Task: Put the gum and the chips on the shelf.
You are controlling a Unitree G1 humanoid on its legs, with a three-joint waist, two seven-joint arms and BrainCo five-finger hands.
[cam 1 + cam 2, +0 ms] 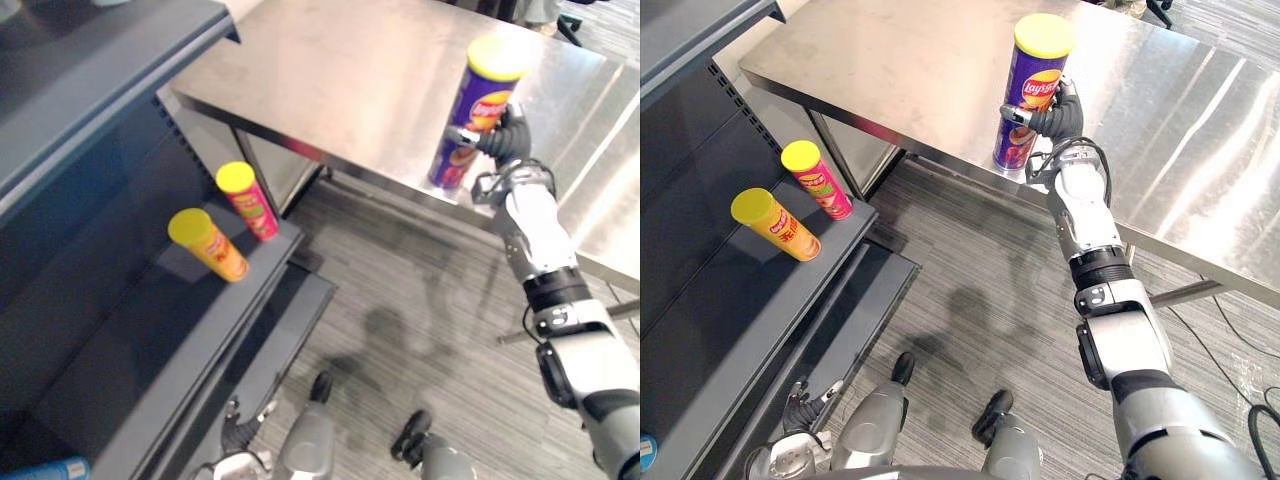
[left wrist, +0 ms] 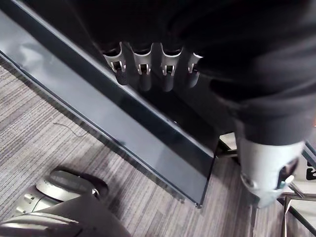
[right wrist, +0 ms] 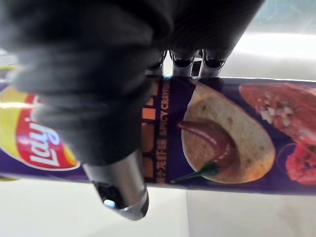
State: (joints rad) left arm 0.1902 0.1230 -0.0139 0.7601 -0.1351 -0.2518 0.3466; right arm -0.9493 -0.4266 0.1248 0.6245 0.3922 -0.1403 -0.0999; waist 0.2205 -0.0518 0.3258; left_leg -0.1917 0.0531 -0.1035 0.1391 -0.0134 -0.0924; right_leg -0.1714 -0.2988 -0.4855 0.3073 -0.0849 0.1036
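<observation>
R hand [image 1: 1055, 120]: fingers [image 3: 182, 61] and thumb curled round the purple chips can [image 1: 1032, 85], mid-body grip. Can is near upright, yellow lid up, over the steel desk [image 1: 890, 60] close to its front edge; contact w/ desk cannot be told. L hand [image 2: 148, 69]: fingers relaxed, nothing held, low beside the dark shelf unit [image 1: 730, 330]. Floor [image 1: 980, 280]: grey striped carpet btwn desk and shelf unit. On one shelf board: yellow can [image 1: 775, 225] and red can [image 1: 817, 180], both standing, near each other, not touching.
</observation>
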